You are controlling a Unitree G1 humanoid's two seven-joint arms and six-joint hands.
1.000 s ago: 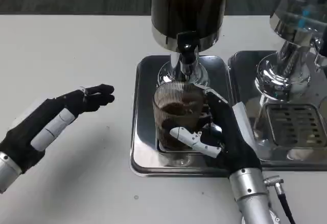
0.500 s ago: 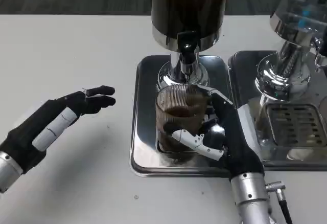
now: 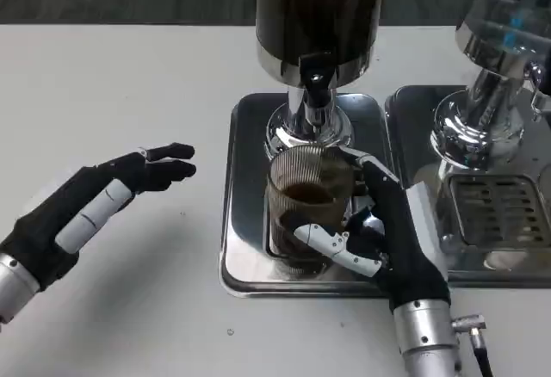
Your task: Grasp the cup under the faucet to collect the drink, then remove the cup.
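A ribbed clear cup (image 3: 306, 198) holding dark drink stands on the steel drip tray (image 3: 245, 222), just below the faucet (image 3: 315, 93) of the dark dispenser (image 3: 318, 15). My right hand (image 3: 379, 235) grips the cup from its right side, thumb across the front low down and fingers wrapped behind. My left hand (image 3: 95, 205) hovers over the white table to the left, fingers stretched out toward the tray and holding nothing.
A second dispenser (image 3: 499, 41) with its own drip tray and grille (image 3: 495, 209) stands close on the right, beside my right wrist. White table (image 3: 129, 76) stretches to the left and front.
My right hand with the cup has shifted slightly right and toward me, sliding the cup a little. The left hand has barely moved.
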